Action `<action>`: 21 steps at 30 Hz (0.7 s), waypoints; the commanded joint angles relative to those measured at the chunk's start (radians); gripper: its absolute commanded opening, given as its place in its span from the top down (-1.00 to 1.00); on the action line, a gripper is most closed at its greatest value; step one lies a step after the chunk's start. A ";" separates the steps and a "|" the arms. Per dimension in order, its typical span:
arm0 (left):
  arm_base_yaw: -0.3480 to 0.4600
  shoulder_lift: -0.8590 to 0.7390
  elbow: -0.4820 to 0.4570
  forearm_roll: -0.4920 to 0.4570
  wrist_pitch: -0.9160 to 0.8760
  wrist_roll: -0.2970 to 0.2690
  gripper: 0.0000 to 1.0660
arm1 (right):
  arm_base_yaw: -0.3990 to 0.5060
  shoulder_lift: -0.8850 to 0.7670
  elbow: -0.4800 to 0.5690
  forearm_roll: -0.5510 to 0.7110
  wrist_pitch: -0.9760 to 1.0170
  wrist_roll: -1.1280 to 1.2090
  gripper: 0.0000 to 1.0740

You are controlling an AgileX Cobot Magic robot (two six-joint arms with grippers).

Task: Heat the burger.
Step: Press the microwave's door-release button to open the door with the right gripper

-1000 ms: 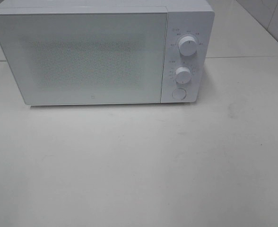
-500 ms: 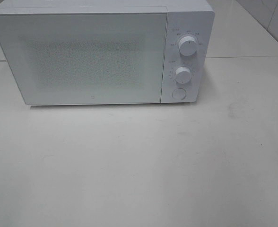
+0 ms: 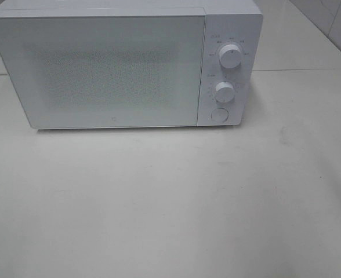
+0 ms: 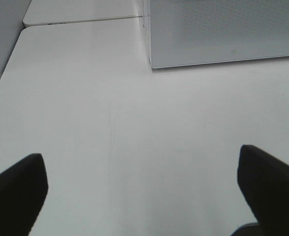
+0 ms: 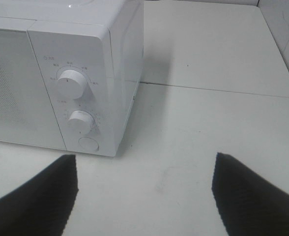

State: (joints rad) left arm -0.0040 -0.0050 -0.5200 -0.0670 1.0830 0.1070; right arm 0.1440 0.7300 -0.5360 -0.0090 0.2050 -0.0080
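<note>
My left gripper (image 4: 140, 164) hangs well above the table (image 3: 170, 202) with its jaws spread wide and nothing between them. Only the two dark fingers (image 4: 16, 189) show at the edges of its wrist view, with bare white tabletop in the gap. The right gripper (image 5: 145, 164) is the same: jaws well apart, holding nothing, bare table under it. I read only the left as parked, since the right is moving, though neither is touching or closing on anything.

The left one faces the lower near corner of the microwave (image 3: 118, 63) on the door (image 3: 101, 69) side. The right one faces the control panel, with the upper knob (image 5: 69, 83), the lower knob (image 5: 80, 121) and the round button (image 5: 88, 144) all in its sight. I judge that this split suits the job: the right arm is the natural one for the controls and the left for the door side.

The microwave sits at the back of the table, square to the high camera. Its door is shut flush against the panel, so the front of the table is free for both arms.

I cannot see the burger in any view. It is not on the visible table and not in either claw. The speckled window in the door shows me nothing behind it, so I cannot tell whether the burger is inside.
</note>
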 commanded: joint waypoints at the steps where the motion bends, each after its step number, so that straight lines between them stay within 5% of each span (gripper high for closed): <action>1: 0.004 -0.019 0.003 -0.005 -0.014 -0.003 -0.83 | -0.004 0.058 -0.003 -0.002 -0.088 0.008 -0.40; 21: 0.004 -0.019 0.003 -0.005 -0.014 -0.003 -0.83 | -0.001 0.346 0.044 0.025 -0.550 -0.003 -0.40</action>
State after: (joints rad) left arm -0.0040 -0.0050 -0.5200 -0.0670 1.0830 0.1070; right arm 0.1440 1.0750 -0.4930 0.0130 -0.3140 -0.0090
